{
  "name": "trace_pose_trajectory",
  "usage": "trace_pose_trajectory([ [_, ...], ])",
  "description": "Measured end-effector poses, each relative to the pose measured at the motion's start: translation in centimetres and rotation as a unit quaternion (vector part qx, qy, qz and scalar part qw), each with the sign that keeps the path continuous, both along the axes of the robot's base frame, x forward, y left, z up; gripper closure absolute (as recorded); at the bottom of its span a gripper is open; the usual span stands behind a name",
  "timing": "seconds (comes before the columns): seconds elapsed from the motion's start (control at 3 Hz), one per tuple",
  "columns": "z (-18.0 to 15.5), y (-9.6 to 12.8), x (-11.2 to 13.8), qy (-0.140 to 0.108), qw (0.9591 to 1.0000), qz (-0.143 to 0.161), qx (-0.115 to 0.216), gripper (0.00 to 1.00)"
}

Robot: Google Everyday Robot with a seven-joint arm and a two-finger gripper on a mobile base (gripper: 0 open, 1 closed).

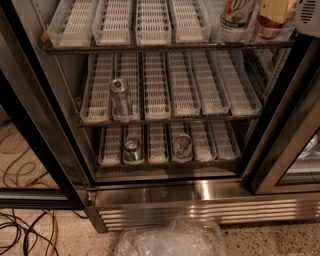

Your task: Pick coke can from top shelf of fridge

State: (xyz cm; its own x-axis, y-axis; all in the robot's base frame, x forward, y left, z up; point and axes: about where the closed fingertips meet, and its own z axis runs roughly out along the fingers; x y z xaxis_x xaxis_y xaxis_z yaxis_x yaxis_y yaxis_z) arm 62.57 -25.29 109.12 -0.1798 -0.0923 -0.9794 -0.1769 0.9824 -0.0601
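The fridge point(200, 192) stands open in front of me, with three wire racks. The top shelf point(165, 46) runs along the top of the view, lined with white slotted lane trays. At its right end stands a reddish can point(269, 29) that looks like the coke can. Its upper part is covered by a pale yellowish shape and cut off by the top edge of the view. A white-and-green can point(235, 17) stands just left of it. A pale part of my gripper point(307, 15) shows in the top right corner, right of the reddish can.
A silver can point(121, 97) stands on the middle rack at the left. A green can point(132, 150) and another can point(182, 146) stand on the bottom rack. Black door frames flank the opening at left point(35, 145) and right point(285, 145). A clear plastic bag point(170, 240) and cables point(25, 230) lie on the floor.
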Motion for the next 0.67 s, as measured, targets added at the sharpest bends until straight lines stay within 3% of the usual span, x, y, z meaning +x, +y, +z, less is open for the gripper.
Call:
trace_pose_trajectory([
  [0.67, -1.77, -0.23, 1.14, -0.011, 0.9998, -0.013, -0.009, 0.43],
])
